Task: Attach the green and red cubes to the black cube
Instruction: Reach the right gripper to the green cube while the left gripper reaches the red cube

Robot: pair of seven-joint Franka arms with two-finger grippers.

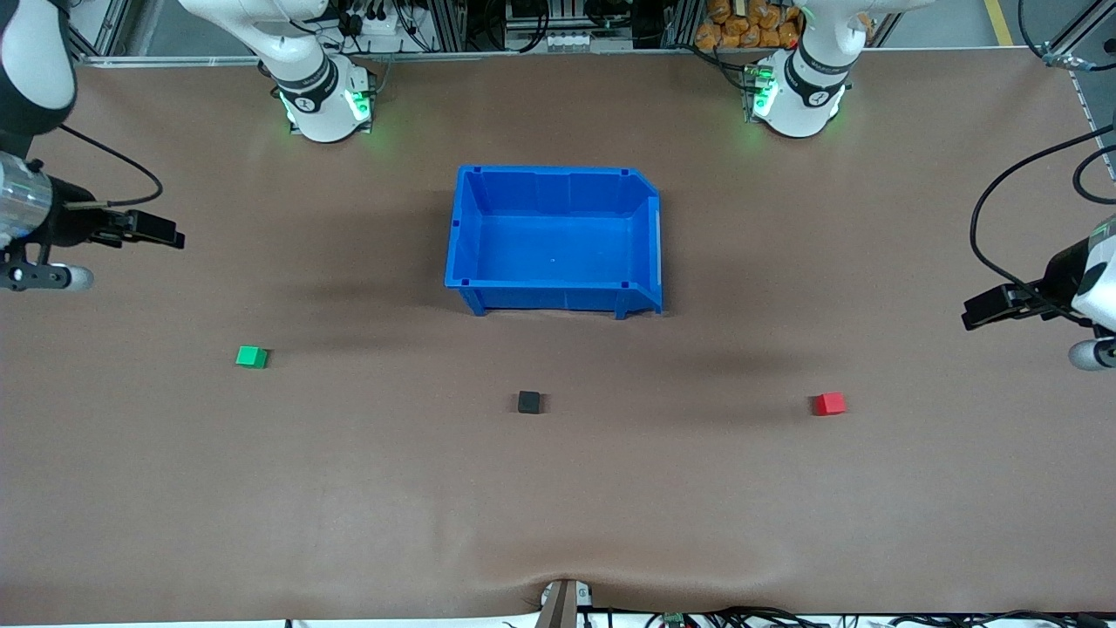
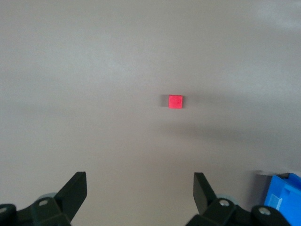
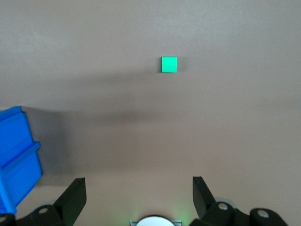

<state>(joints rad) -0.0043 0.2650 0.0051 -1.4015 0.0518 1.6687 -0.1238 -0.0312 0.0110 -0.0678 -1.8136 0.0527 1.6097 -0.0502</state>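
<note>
Looks like the very start: nothing attached yet, all three cubes sit apart on the brown table (image 1: 174, 488); the next move, I'd judge, calls for each arm to drop over its nearest cube, square the jaws w/ the cube's sides & close. Taking the black cube (image 1: 528, 402) as clock centre in the front view: green cube (image 1: 251, 357) lies well off at approx 9-10 o'clock, toward the right arm's end; red cube (image 1: 829, 403) well off at 3 o'clock, toward the left arm's end; blue bin (image 1: 558, 179) at 12 o'clock, empty. Left gripper (image 2: 140, 194) hangs up high over the table edge at its own end, fingers spread wide, holding nothing; red cube well apart from it. Right gripper (image 3: 139, 198) likewise up high at its end, fingers wide apart, empty; green cube well clear of it.
</note>
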